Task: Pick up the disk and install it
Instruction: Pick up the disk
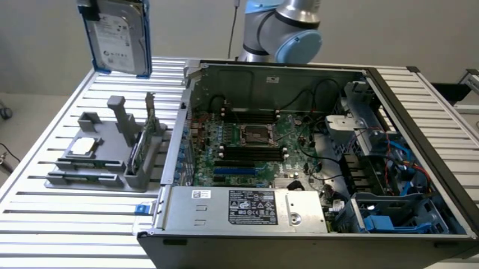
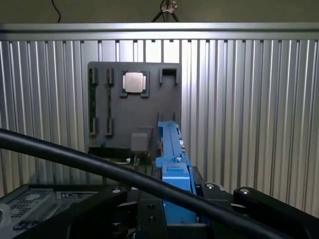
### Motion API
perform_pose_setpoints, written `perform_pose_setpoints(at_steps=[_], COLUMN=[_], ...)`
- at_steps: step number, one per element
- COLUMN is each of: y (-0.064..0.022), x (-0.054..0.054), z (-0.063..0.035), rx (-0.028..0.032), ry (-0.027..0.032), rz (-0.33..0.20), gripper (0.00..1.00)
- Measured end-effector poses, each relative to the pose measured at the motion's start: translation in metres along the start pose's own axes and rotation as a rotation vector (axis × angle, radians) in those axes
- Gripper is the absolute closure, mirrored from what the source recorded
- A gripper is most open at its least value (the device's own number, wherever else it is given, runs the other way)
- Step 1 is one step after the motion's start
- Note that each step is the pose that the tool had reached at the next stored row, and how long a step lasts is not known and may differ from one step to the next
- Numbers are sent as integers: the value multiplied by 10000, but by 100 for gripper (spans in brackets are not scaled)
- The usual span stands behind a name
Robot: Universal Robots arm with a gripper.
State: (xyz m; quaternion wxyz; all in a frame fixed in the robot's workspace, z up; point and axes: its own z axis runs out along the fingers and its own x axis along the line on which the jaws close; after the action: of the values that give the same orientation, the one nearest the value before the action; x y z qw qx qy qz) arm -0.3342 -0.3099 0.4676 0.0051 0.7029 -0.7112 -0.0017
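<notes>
The disk (image 1: 120,36), a silver-grey hard drive with a white label in a blue carrier frame, hangs upright in the air at the exterior view's upper left, above the slatted table and clear of the grey holder (image 1: 105,151). My gripper (image 1: 90,8) grips its top edge, at the edge of the picture. In the wrist view the disk's blue frame (image 2: 172,149) runs edge-on between the black fingers (image 2: 112,196) of my gripper (image 2: 174,199), which is shut on it. The holder (image 2: 134,109) lies below the disk.
The holder carries a small square silver chip (image 1: 82,147) and an upright green card (image 1: 138,151). The open computer case (image 1: 299,140) lies at the exterior view's right, with blue drive bays (image 1: 389,216) in its near corner. A black cable (image 2: 75,159) crosses the wrist view.
</notes>
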Motion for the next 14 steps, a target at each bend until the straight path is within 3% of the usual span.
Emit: perform_pose_setpoints(at_steps=[9, 14], y=[-407, -594], x=[89, 146], z=[-326, -437], rx=[0, 0], ry=[-1, -1], rz=[0, -1], gripper=[67, 67])
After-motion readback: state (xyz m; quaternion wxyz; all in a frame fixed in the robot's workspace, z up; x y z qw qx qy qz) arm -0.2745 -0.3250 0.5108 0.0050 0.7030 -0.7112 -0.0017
